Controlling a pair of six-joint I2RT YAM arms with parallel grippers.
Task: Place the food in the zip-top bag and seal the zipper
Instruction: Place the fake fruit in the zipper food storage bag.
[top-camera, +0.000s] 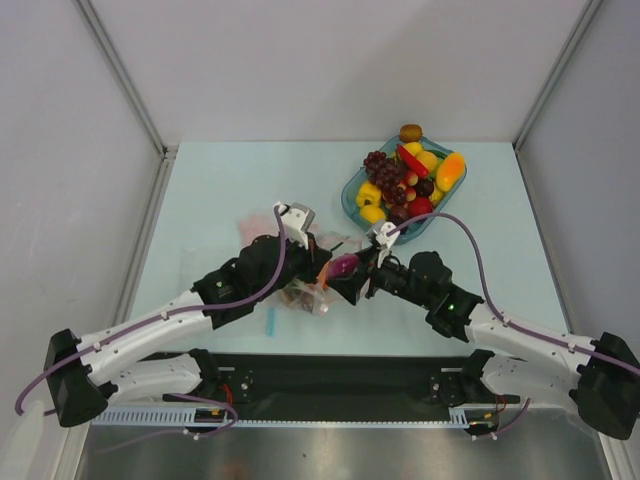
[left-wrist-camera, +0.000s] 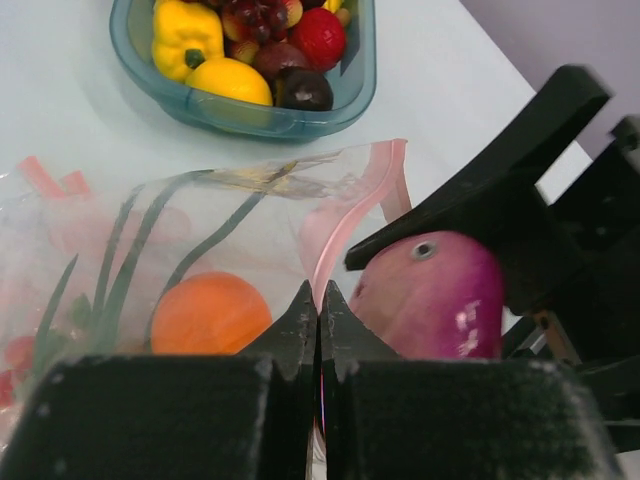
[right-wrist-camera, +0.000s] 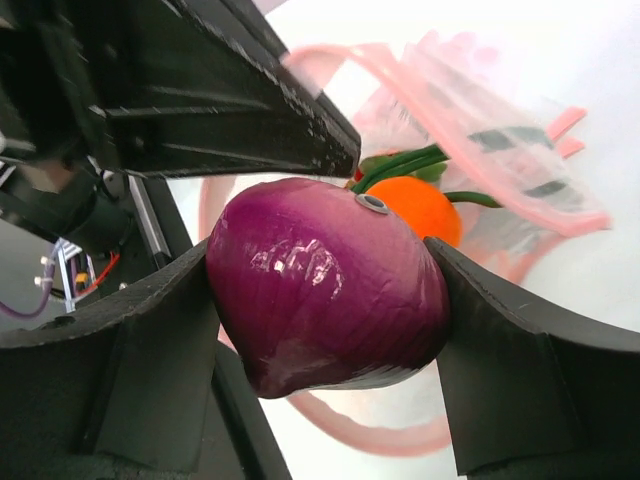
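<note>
Pale blue table (top-camera: 230, 190), walled in grey, carries two containers.

Tray (left-wrist-camera: 250, 120), teal and see-through, at the far right of the table: heaped with toy food, among it dark grapes (top-camera: 385, 168), a yellow pepper (left-wrist-camera: 185, 30), a lemon (left-wrist-camera: 230, 80) and a red fruit (left-wrist-camera: 318, 35). One brown piece (top-camera: 410, 132) lies just beyond its far rim.

Bag (left-wrist-camera: 200, 220), clear and crinkled, near the table's middle, between my two arms: its mouth is edged by the pink zipper (left-wrist-camera: 335, 230) and gapes as a loop toward my right arm. Inside lie an orange (left-wrist-camera: 210, 312) and a green stalk (left-wrist-camera: 130, 250), the stalk running above and beside the orange.

My left gripper (left-wrist-camera: 319, 300) has its fingers pressed together on the bag's mouth edge, the pink strip caught between them.

My right gripper (right-wrist-camera: 322, 300) clamps the onion (right-wrist-camera: 320, 250), purple and glossy, one finger on each flank. The onion hangs at the bag's mouth, just beside my left fingertips, with the orange directly behind it. Whether it has crossed the zipper line I cannot tell.
</note>
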